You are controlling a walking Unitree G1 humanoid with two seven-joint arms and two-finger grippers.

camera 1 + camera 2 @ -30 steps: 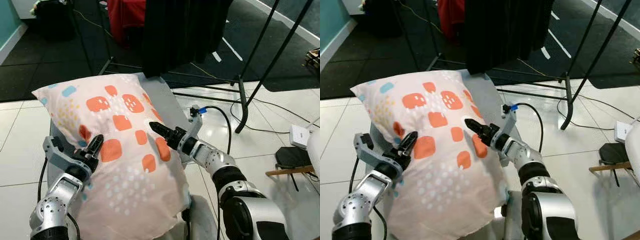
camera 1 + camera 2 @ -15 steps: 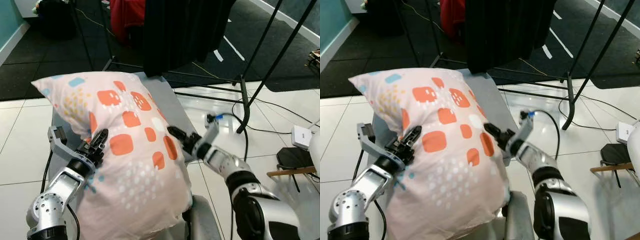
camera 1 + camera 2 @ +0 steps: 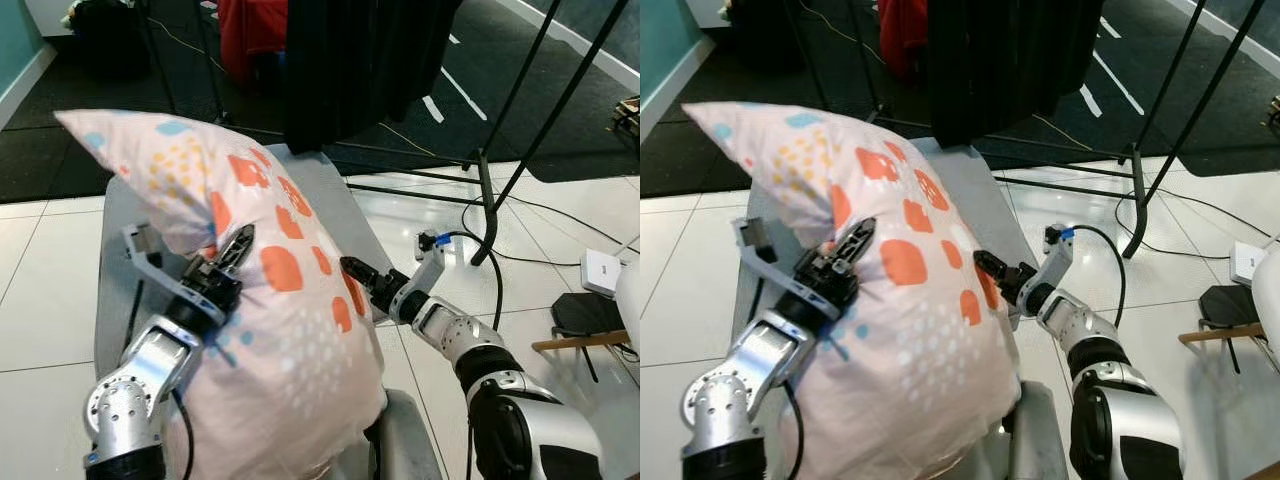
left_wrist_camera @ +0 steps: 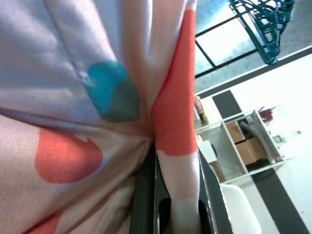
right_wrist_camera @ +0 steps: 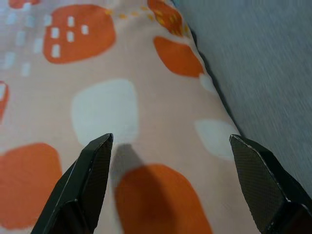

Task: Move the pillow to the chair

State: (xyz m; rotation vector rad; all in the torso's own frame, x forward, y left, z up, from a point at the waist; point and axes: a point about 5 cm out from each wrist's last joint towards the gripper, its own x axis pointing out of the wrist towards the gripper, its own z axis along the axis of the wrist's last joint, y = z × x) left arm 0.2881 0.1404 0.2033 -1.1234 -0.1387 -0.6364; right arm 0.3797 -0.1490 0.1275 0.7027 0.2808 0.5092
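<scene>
There is one pillow [image 3: 285, 330] here, pale pink with orange blocks, a few blue patches and small white and yellow dots, and it stands bunched up on a single grey upholstered surface [image 3: 335, 210] directly in front of the robot, its upper corner pointing toward the robot's left. Two grippers are on it, one from each side. The left gripper [image 3: 232, 258] has its two black fingers pinched into the fabric on the pillow's left flank; in the left wrist view a fold of the cloth is squeezed between the fingers [image 4: 146, 195], so it has a firm hold of the pillow. The right gripper [image 3: 362, 276] sits at the pillow's right edge, just above where the pillow meets the grey surface; in the right wrist view its two fingers [image 5: 85, 185] are spread wide apart with the pillow's printed cover between and beyond them, nothing clamped. Behind the grey surface a dark garment [image 3: 365, 60] hangs down, with something red [image 3: 250, 35] beside it on the dark floor. Two black slanted poles [image 3: 530, 120] of a stand rise on the robot's right over the white tiles, and one small white box [image 3: 603, 272] with cables lies near the right edge.
</scene>
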